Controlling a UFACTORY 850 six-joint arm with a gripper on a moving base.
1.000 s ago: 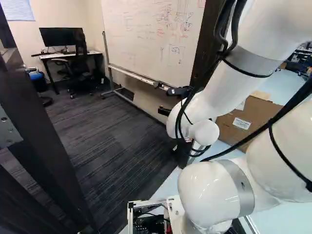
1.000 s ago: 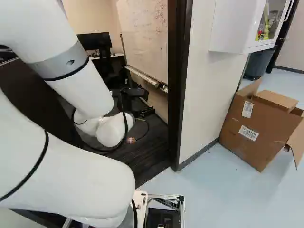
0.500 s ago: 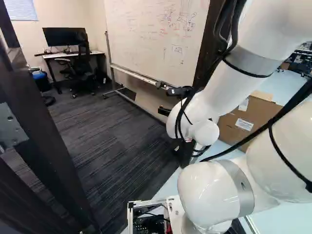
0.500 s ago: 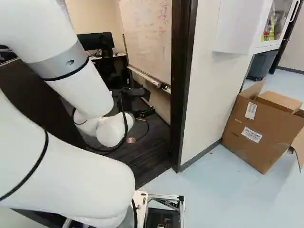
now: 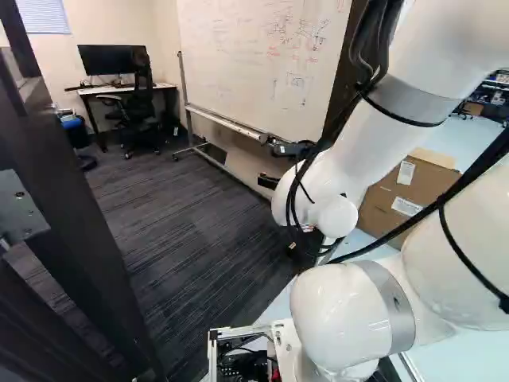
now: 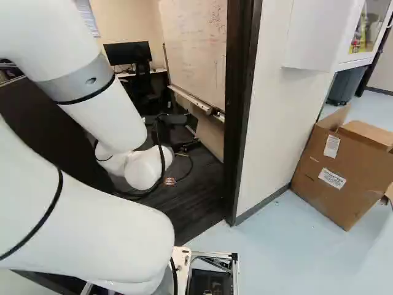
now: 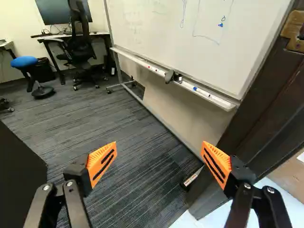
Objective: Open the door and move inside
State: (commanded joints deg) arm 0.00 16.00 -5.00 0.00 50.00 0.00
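Beyond the wrist in the right base view, the black gripper [image 6: 186,145] reaches into the doorway. In the wrist view the gripper [image 7: 159,154] has its orange-padded fingers wide apart, nothing between them. The dark door [image 5: 71,207] stands open along the left of the left base view, with a metal plate on its edge. A dark panel, apparently this door, shows beside the left finger in the wrist view. The dark door frame [image 6: 241,110] rises right of the arm; its brass strike plate [image 7: 293,31] shows beyond the right finger. The handle is not clearly visible.
Inside are dark carpet [image 7: 128,137], a wheeled whiteboard [image 5: 254,64] along the right, and a desk [image 5: 123,89] with a chair [image 5: 139,103] at the back. A blue stool [image 7: 23,61] stands near them. Outside, a cardboard box [image 6: 341,172] lies beside the white wall [image 6: 270,110].
The base has moved, apparently turning slightly left: room, door and frame shift rightward in both base views. The arm keeps its pose over its lowest joint.
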